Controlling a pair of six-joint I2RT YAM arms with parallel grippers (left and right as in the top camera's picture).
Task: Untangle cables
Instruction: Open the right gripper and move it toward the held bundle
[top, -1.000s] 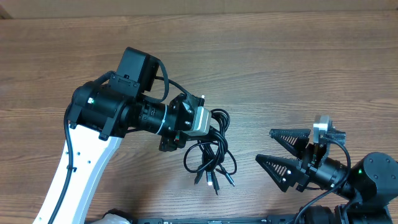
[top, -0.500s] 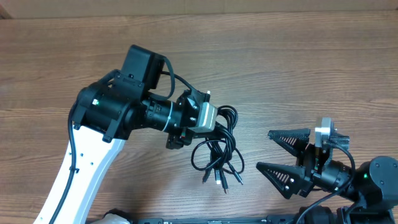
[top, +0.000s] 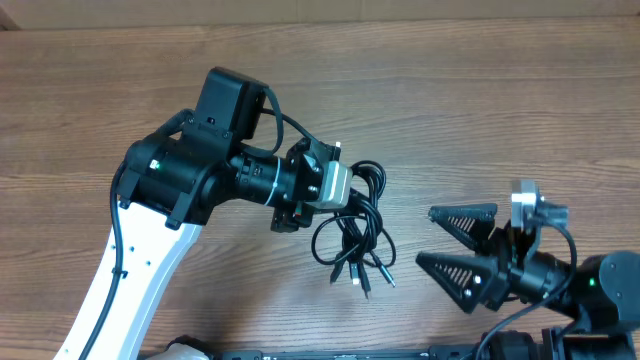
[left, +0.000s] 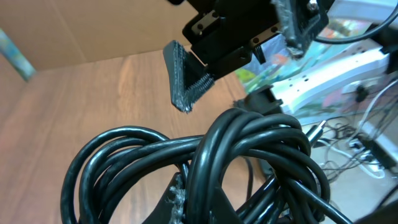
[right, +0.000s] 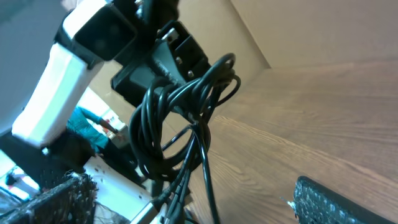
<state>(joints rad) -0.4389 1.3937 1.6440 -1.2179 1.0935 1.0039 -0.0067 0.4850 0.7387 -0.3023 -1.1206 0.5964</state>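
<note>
**Left claw holds the knot up; right claw waits open, facing it**

The left claw (top: 352, 192) is clenched on the cables (top: 350, 235), gripping the bundle at its looped top. From the right wrist view the knot looks to hang in the air below that grip, not resting on the counter (top: 500, 100), though I can't be sure the lowest tips are clear of it. The loops crowd round the left claw's fingers, and the loose strands trail away from them to the plug ends (top: 362, 282).

The right claw (top: 455, 245) is released, jaws spread wide and holding nothing. Its tips point straight at the bundle, which lies ahead of them with bare counter between.

What matters for the next move, as I see it, is that the bundle's long axis runs from the left claw's grip out to the plugs, crosswise to the way the right claw is aimed. The dangling strands therefore present side-on to the open jaws. The right claw is the free one, and it sits nearer the plug ends than the gripped loops, so a short advance should put a strand between its fingers.
</note>
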